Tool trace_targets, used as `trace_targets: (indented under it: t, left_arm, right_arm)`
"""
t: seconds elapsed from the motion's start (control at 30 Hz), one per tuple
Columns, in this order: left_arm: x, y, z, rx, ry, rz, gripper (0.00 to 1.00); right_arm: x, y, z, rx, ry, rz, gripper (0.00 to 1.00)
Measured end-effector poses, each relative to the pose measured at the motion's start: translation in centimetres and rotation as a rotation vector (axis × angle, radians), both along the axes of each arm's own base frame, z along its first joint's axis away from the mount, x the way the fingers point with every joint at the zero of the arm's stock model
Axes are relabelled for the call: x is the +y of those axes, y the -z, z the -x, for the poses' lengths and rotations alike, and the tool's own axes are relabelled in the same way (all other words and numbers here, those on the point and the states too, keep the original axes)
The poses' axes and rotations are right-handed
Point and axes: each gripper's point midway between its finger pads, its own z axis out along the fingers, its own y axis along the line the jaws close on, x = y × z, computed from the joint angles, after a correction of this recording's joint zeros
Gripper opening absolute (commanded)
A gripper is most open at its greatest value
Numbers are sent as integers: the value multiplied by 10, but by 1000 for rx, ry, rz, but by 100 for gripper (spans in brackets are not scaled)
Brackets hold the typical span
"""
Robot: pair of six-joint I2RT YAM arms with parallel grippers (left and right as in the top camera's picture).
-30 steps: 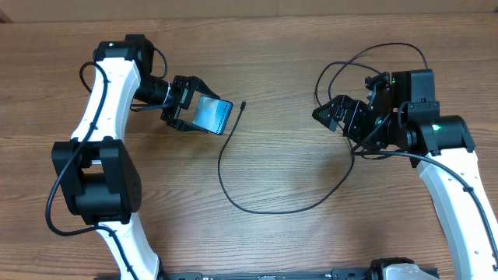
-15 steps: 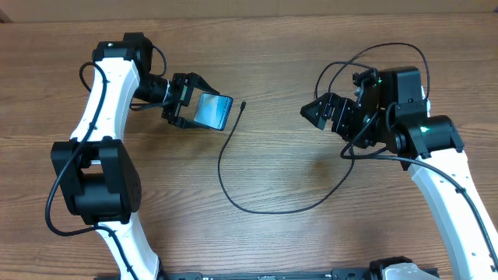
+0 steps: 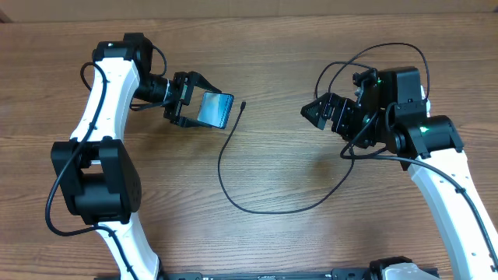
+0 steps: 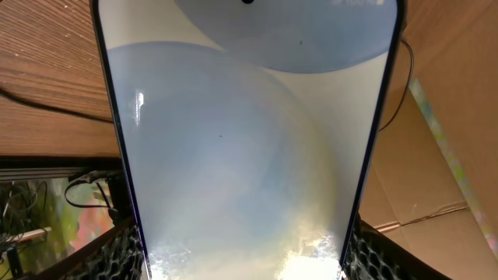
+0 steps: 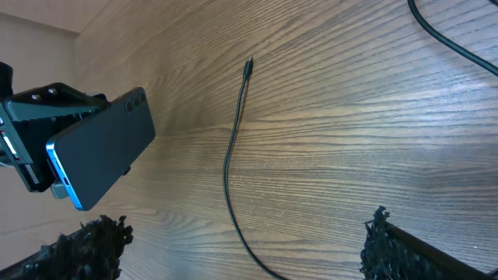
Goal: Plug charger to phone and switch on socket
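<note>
My left gripper (image 3: pixel 189 109) is shut on the phone (image 3: pixel 214 109) and holds it tilted above the table; its lit screen fills the left wrist view (image 4: pixel 245 140), and its dark back shows in the right wrist view (image 5: pixel 97 148). The charger's thin black cable (image 3: pixel 233 167) lies on the table in a curve, its connector tip (image 3: pixel 243 104) just right of the phone and apart from it; the tip also shows in the right wrist view (image 5: pixel 249 64). My right gripper (image 3: pixel 320 113) is open and empty, above the table right of the cable. The socket is out of view.
The black cable loops up behind my right arm (image 3: pixel 373 54). The wooden table (image 3: pixel 264 241) fills the overhead view. Cardboard (image 4: pixel 451 194) and a cable tangle below the table edge show in the left wrist view.
My right gripper has moved left toward the cable tip, mostly in the first half second. My left gripper has barely moved the phone.
</note>
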Motion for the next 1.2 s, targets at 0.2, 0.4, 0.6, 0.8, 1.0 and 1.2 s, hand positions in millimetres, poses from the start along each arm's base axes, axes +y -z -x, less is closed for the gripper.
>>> trace_targets:
  t: [0.2,0.4,0.6,0.8,1.0,1.2]
  left_arm:
    - [-1,0,0,0,2,0,42]
    - [-1,0,0,0,2,0,43]
    - [-8,0,2,-3,22,-1,44]
    - [-15,4,6,-5,49,-29,43]
    - [-12,17,9,0,71,-124,43]
    - [-10,35,12,18,79,-279,43]
  right_arm:
    - [-1,2,2,14,1,3,100]
    - [-1,3,4,24,2,6,100]
    - [-1,3,4,24,2,7,100]
    - [-2,4,4,25,3,8,100]
    - [-1,4,4,24,3,8,100]
    - [-2,3,3,18,7,12,100]
